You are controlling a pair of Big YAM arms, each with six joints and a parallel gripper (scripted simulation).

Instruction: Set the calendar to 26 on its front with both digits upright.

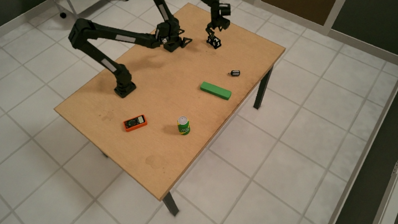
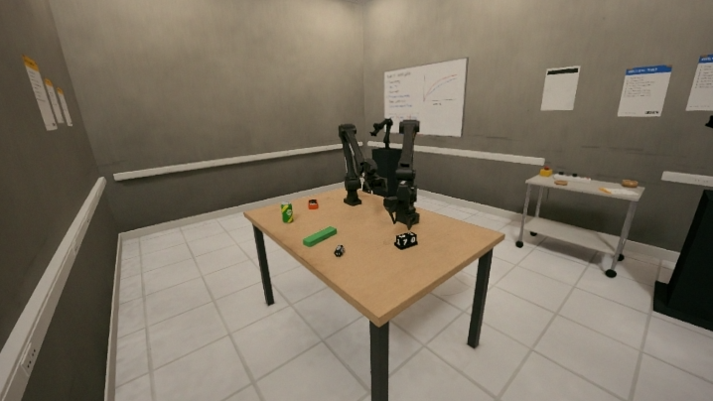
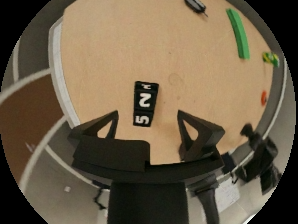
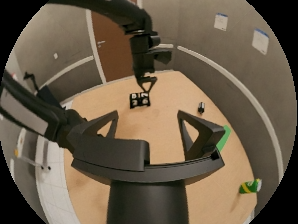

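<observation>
Though dark all over, a calendar [image 1: 213, 42] [image 2: 405, 240] [image 3: 145, 104] [image 4: 140, 100] (white digits, quite bold) near the left tool [image 1: 210, 34] [image 2: 401, 223] [image 3: 147, 113] [image 4: 144, 87], fingers wide apart.

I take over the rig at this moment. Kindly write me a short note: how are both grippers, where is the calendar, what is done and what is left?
Left gripper: jaws open, close to the calendar, holding nothing.
Right gripper: jaws open, nothing held.
Calendar: standing on the table.
Done: front seems to read 26, upright.
Left: confirm both cubes sit flat; probably back the left arm away.
</observation>
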